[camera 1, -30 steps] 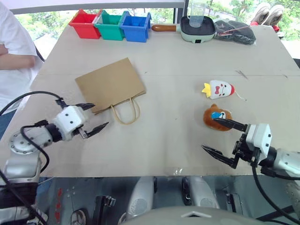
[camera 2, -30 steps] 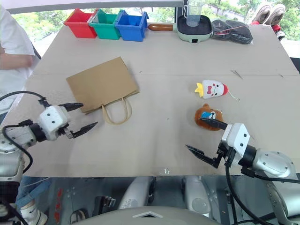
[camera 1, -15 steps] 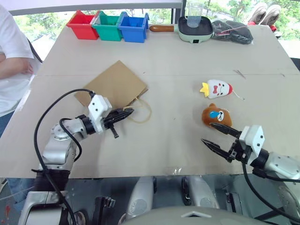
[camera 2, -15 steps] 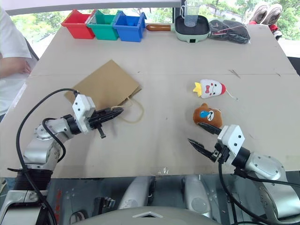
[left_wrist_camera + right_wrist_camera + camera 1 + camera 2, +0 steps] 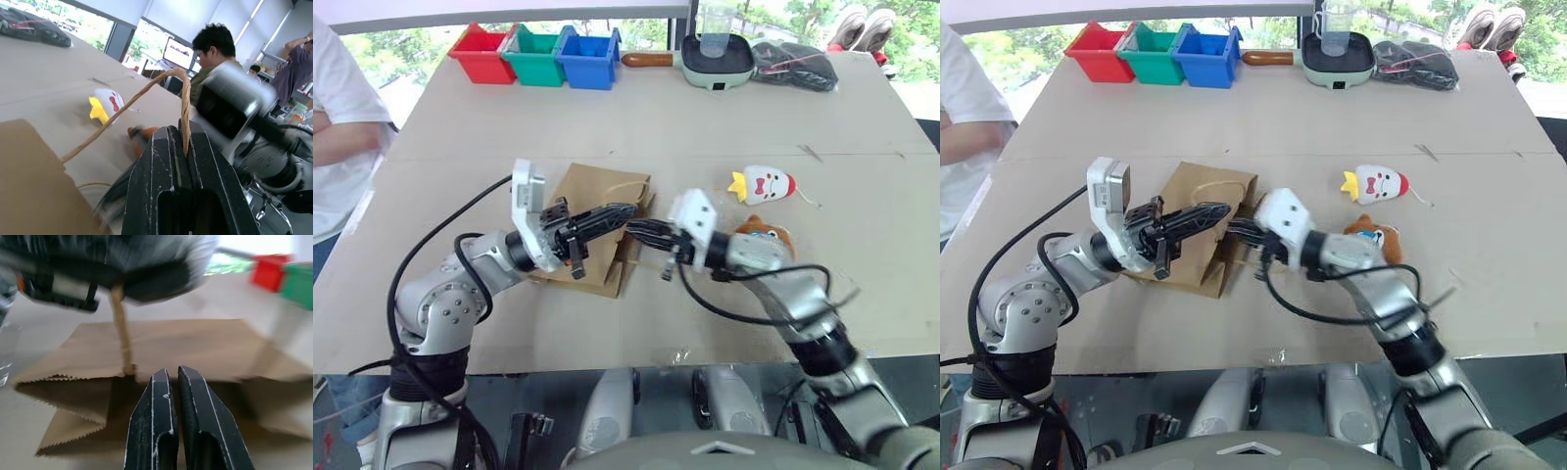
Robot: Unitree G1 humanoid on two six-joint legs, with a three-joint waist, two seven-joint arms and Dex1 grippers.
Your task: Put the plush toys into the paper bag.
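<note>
The brown paper bag (image 5: 607,186) lies mid-table with its mouth raised toward the right. My left gripper (image 5: 626,210) is shut on one of its cord handles (image 5: 146,93) and holds the loop up. My right gripper (image 5: 634,227) points left, shut, with its tips at the bag's mouth (image 5: 112,391); I see nothing between its fingers (image 5: 159,391). The white chicken plush toy (image 5: 766,184) lies on the table to the right. The brown bear plush toy (image 5: 762,230) sits just behind my right forearm, partly hidden by it.
Red (image 5: 480,54), green (image 5: 536,57) and blue (image 5: 587,57) bins line the far edge, beside a green pan holding a cup (image 5: 715,59) and a black bag (image 5: 793,61). A person in a white shirt (image 5: 337,127) stands at the table's left side.
Both arms swung inward to the bag. My left gripper lifted the handle and dragged the bag right, raising its mouth. My right gripper shut and moved left from the bear to the bag.
</note>
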